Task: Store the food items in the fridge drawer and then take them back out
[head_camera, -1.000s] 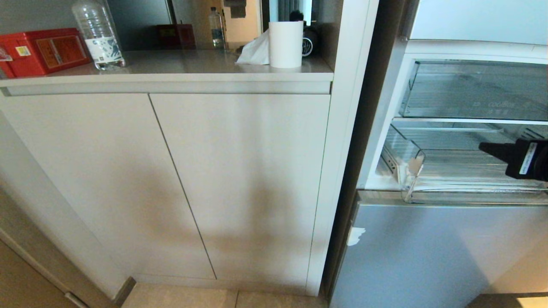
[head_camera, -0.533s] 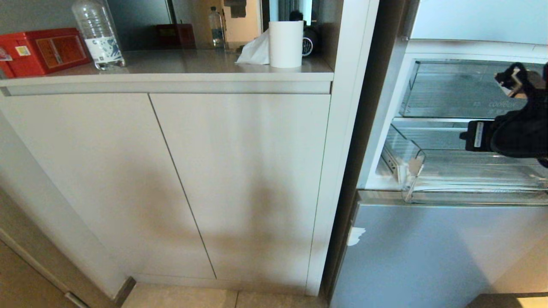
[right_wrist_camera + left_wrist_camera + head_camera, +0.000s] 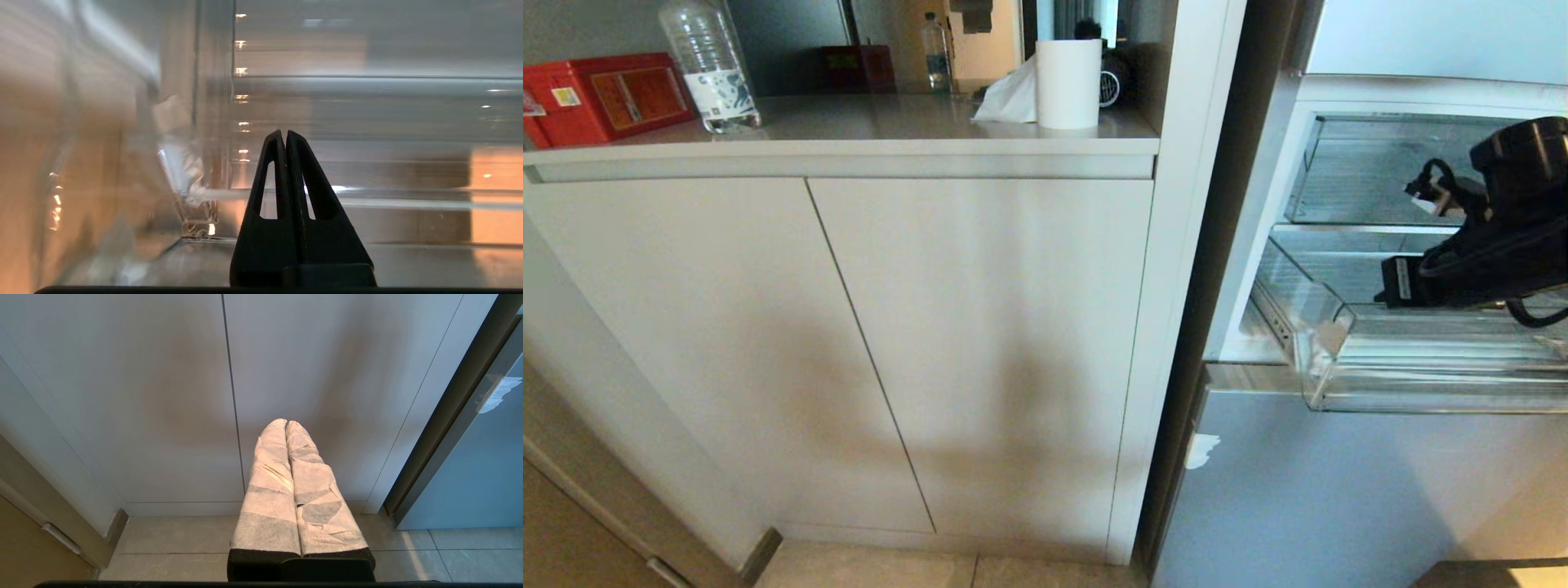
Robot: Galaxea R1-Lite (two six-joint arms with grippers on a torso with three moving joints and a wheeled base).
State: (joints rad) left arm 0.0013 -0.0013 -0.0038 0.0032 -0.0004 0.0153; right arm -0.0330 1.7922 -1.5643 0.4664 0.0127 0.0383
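- The fridge drawer [image 3: 1339,359], a wide shallow clear tray with a ribbed floor and a whitish chipped front corner, is seen pulled out of the open fridge above the grey lower door [image 3: 1339,490].
- No food item is seen in any view; none is held.
- The right gripper [image 3: 284,134] is held inside the drawer, above its floor; its 2 black fingers are pressed together with nothing between them.
- In the head view only the right wrist body and cables are seen, over the drawer; the fingertips cannot be made out there.
- A deeper clear bin [image 3: 1372,171] is seen on the shelf above the drawer.
- The left gripper [image 3: 285,424] is parked low in front of the white cabinet doors [image 3: 849,343], its 2 paper-wrapped fingers closed against each other and empty.
- On the counter [image 3: 866,118] a red box [image 3: 600,94], a plastic bottle [image 3: 711,65] and a white paper roll [image 3: 1067,83] are seen.
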